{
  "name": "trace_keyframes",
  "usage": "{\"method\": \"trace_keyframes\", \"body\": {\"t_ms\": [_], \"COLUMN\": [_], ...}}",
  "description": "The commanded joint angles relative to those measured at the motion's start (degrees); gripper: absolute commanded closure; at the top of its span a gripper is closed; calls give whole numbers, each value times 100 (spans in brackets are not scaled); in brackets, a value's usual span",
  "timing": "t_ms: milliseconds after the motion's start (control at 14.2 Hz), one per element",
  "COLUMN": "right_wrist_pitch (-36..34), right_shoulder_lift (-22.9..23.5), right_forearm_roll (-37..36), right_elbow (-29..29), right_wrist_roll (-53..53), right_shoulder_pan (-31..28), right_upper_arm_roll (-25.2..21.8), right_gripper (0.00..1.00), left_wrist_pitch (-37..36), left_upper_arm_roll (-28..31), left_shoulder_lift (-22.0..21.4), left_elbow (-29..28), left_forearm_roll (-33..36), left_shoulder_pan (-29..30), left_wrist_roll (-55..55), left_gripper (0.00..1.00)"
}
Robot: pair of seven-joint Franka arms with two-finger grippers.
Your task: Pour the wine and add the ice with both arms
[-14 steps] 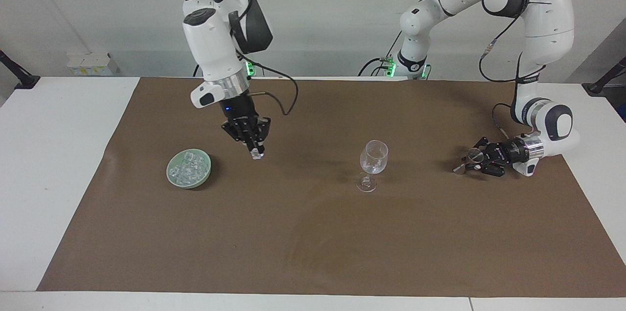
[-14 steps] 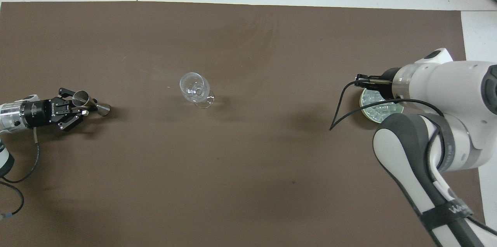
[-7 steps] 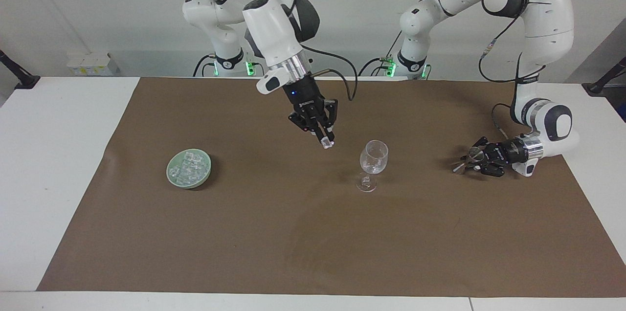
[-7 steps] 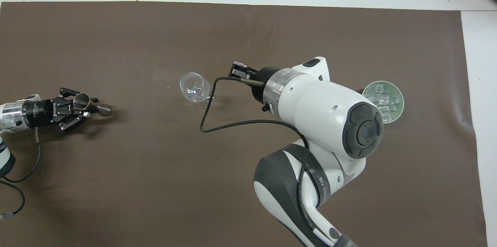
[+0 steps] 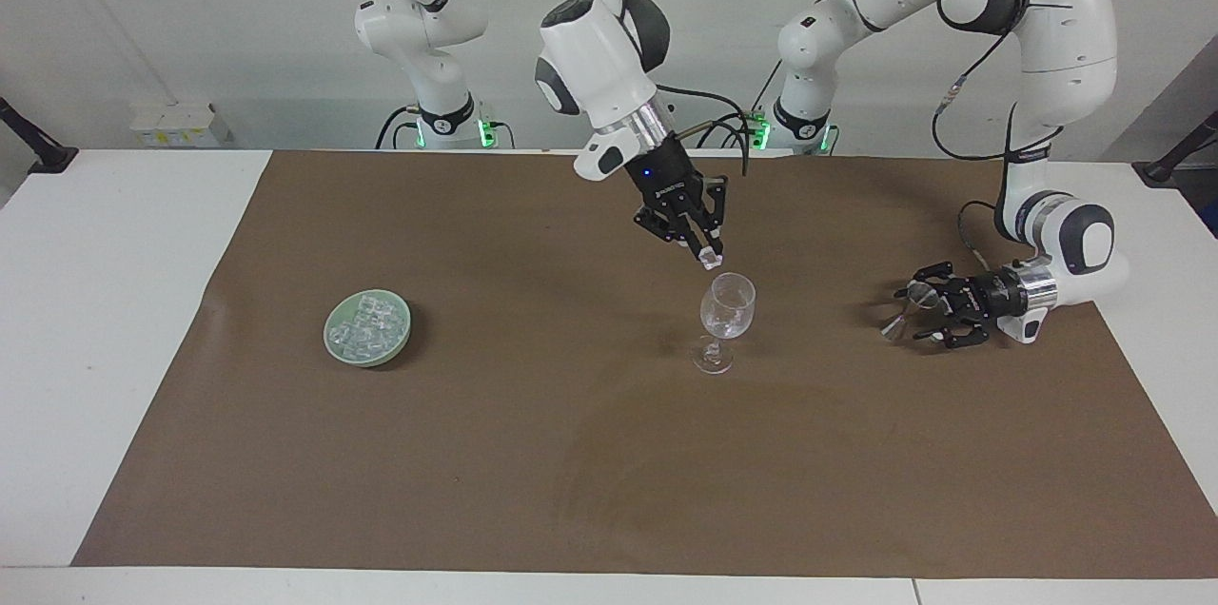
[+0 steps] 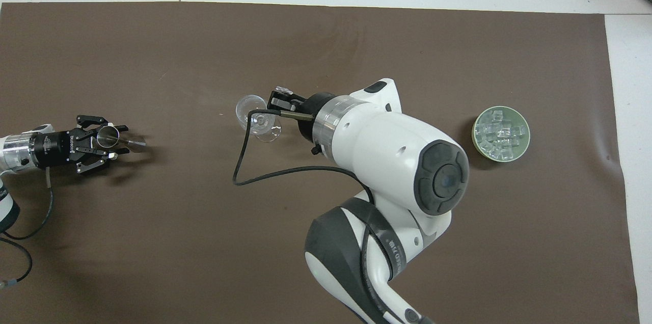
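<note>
On the brown mat (image 5: pixel 571 472) covering the counter, toward the right arm's end, sits a pale green dish (image 5: pixel 329 339) with the ice (image 5: pixel 364 324) heaped in it, clear cubes filling the bowl. The right arm reaches from its base toward the middle of the counter. The right pincer (image 5: pixel 706 255) points down at a slant and is clamped on a single ice cube (image 5: pixel 710 261) at its fingertips. It holds the cube in the air just above the rim of the wine glass (image 5: pixel 727 305). The glass stands upright on the mat, well apart from the dish. Toward the left arm's end, the left pincer (image 5: pixel 918 312) lies low and level over the mat, its fingers spread apart. A small metal jigger (image 5: pixel 919 299) stands upright between them; I cannot tell whether they touch it.
</note>
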Motion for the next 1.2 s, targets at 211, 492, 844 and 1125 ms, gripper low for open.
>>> {"method": "trace_keyframes", "body": {"t_ms": [211, 492, 844, 1125], "right_wrist_pitch": [189, 216, 391, 427], "right_shoulder_lift": [268, 295, 330, 409], "right_forearm_roll": [-446, -482, -473, -464], "right_elbow": [174, 200, 218, 349], "right_wrist_roll": [343, 378, 378, 378], "right_shoulder_pan": [175, 157, 78, 78], "right_upper_arm_roll": [-36, -36, -27, -27], "right_gripper": [100, 100, 100, 100], "left_wrist_pitch": [-188, -285, -285, -233], "left_upper_arm_roll": [29, 29, 20, 20], "left_shoulder_lift": [8, -203, -711, -1274], "left_elbow": [466, 765, 1504, 1715], "left_forearm_roll": [485, 1012, 2312, 3261], "left_shoulder_pan": [15, 15, -301, -775], "left_wrist_roll": [-146, -128, -49, 56], "left_gripper": [2, 0, 0, 0]}}
